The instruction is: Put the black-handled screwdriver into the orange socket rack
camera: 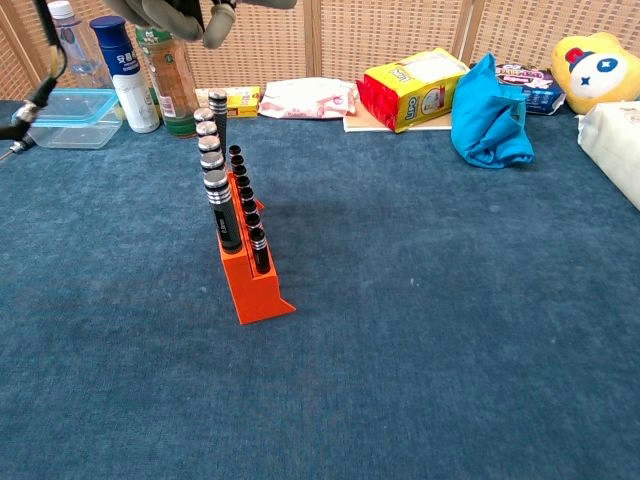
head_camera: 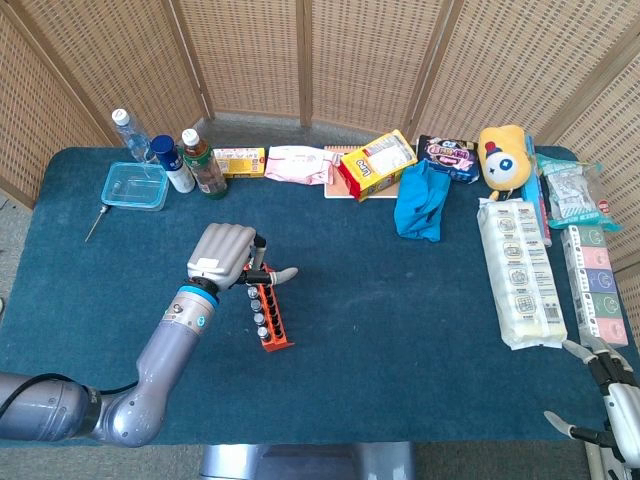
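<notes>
The orange socket rack (camera: pixel 252 281) stands left of the table's middle and holds a row of silver-capped bits and sockets; it also shows in the head view (head_camera: pixel 271 322). The black-handled screwdriver (camera: pixel 218 112) stands upright at the rack's far end, with nothing touching it. My left hand (head_camera: pixel 226 257) hovers over that far end with its fingers curled together and its thumb pointing right, holding nothing. In the chest view only the fingertips of the left hand (camera: pixel 190 12) show at the top edge. My right hand (head_camera: pixel 612 392) hovers at the table's near right corner, fingers apart and empty.
Bottles (head_camera: pixel 205 165) and a clear plastic box (head_camera: pixel 134 186) stand at the back left, with a thin metal tool (head_camera: pixel 95 222) beside them. Snack packs (head_camera: pixel 376 165), a blue cloth (head_camera: pixel 420 203), a yellow plush toy (head_camera: pixel 503 155) and wrapped packs (head_camera: pixel 520 272) fill the back and right.
</notes>
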Available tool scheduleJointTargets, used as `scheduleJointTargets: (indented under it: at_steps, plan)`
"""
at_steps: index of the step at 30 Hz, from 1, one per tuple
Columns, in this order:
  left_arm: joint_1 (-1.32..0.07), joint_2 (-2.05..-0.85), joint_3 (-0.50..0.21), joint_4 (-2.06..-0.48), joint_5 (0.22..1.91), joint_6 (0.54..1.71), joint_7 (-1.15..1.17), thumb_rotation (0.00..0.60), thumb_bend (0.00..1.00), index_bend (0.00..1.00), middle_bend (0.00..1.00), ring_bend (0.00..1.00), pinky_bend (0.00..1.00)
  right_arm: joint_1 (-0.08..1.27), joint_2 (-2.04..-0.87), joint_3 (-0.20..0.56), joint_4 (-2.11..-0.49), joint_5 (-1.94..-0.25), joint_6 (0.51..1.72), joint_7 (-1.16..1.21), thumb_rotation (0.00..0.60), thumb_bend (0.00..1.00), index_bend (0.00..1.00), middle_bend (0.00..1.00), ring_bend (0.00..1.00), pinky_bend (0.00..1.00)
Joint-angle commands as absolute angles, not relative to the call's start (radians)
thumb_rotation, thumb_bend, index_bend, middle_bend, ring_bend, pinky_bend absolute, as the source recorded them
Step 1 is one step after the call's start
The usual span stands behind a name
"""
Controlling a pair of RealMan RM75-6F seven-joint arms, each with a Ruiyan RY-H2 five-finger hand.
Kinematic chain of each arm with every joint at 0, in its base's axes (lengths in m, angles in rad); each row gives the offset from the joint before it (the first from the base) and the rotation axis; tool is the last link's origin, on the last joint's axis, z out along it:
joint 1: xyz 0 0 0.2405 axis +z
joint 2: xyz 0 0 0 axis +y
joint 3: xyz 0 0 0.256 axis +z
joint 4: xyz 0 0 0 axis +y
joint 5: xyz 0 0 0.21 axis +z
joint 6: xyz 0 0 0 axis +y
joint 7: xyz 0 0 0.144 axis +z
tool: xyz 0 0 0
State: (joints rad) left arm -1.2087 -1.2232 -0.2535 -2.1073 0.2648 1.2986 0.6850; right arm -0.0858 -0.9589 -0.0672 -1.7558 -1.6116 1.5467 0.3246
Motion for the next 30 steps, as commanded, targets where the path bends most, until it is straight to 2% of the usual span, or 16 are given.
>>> scheduleJointTargets:
  at_steps: [1,5,14,17,24,30]
  plan:
    - [-1.217,-1.270,-0.217,-2.065,0.335,1.354,0.752,0.000,0.00,0.70,1.00,1.00,1.00,-0.085,-0.959,-0.068,-1.756,-1.612,1.546,0.324,0.600,0.00,0.17,0.06,0.00,0.00]
    - [-1.214,-1.315,-0.181,-2.021,0.411,1.381,0.796,0.000,0.00,0.70,1.00,1.00,1.00,-0.086,-0.958,-0.067,-1.757,-1.610,1.546,0.325,0.600,0.00,0.17,0.06,0.00,0.00]
    - [-1.200,-1.326,-0.156,-1.992,0.414,1.299,0.844,0.000,0.00,0.69,1.00,1.00,1.00,-0.085,-0.957,-0.066,-1.755,-1.606,1.544,0.329,0.600,0.00,0.16,0.06,0.00,0.00]
    - [-1.196,-1.328,-0.147,-1.976,0.433,1.301,0.866,0.000,0.00,0.63,1.00,1.00,1.00,-0.085,-0.958,-0.065,-1.755,-1.604,1.544,0.328,0.600,0.00,0.17,0.06,0.00,0.00]
    - [-1.180,-1.343,-0.145,-1.938,0.472,1.291,0.868,0.000,0.00,0.35,1.00,1.00,1.00,-0.084,-0.959,-0.066,-1.757,-1.605,1.542,0.322,0.600,0.00,0.16,0.06,0.00,0.00]
    - [-1.159,-1.348,-0.159,-1.931,0.495,1.242,0.823,0.000,0.00,0.32,1.00,1.00,1.00,-0.085,-0.958,-0.064,-1.757,-1.601,1.542,0.325,0.600,0.00,0.16,0.06,0.00,0.00]
